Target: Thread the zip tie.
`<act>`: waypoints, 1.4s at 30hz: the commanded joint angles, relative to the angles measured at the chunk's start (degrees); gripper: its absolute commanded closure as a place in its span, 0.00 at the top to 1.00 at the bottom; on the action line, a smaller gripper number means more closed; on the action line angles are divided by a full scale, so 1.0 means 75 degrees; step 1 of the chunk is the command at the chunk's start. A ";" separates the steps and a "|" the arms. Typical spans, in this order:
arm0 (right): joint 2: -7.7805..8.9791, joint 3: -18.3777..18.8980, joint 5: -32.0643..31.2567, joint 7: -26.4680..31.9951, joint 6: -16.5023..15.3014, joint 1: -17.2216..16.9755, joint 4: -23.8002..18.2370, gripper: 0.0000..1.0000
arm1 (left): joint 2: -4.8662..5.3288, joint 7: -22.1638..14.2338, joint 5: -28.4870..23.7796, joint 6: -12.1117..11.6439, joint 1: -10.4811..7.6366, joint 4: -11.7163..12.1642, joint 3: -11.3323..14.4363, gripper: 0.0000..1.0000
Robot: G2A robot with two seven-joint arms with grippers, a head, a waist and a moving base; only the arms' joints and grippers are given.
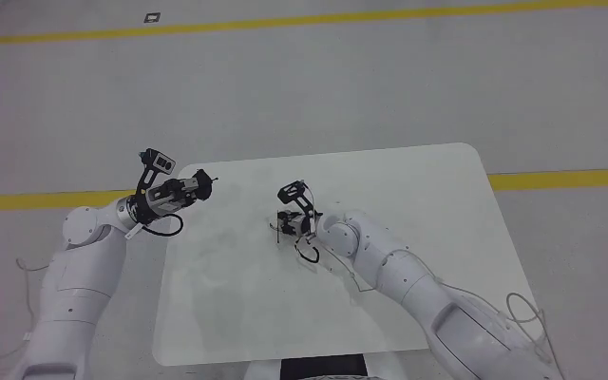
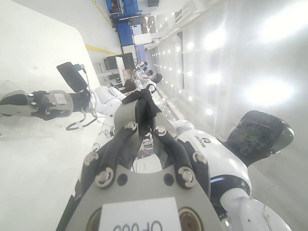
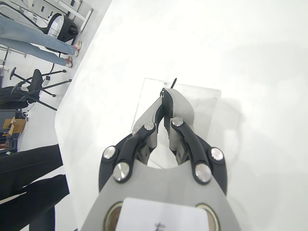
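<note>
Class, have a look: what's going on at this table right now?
A two-armed robot is working on a zip tie. Its right gripper is shut on it, the thin black tip poking out in front, low over a clear sheet on the white table. The left gripper, also shut, is by the table's edge, apart from the right.

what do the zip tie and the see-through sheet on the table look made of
Zip tie: thin black strip poking from the shut right hand, likely matte nylon plastic. Sheet: clear, rigid-looking, with sharp glossy edges, the table showing through; probably acrylic, possibly glass.
</note>
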 commanded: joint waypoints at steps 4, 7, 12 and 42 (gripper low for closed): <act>0.0052 0.0081 -0.0165 0.0049 0.0075 -0.0083 -0.0313 0.00 | 0.0000 0.0000 0.0000 0.0000 0.0000 0.0000 0.0000 0.00; 0.0109 0.0134 -0.0399 0.0056 0.0167 -0.0166 -0.0604 0.00 | 0.0000 0.0000 0.0000 0.0000 0.0000 0.0000 0.0000 0.00; 0.0228 0.0245 -0.0831 0.0262 0.0407 -0.0356 -0.1192 0.00 | 0.0000 0.0000 0.0000 0.0000 0.0000 0.0000 0.0000 0.00; 0.0331 0.0173 -0.1573 0.1754 0.1130 -0.0737 -0.2693 1.00 | 0.0000 0.0000 0.0000 0.0000 0.0000 0.0000 0.0000 0.00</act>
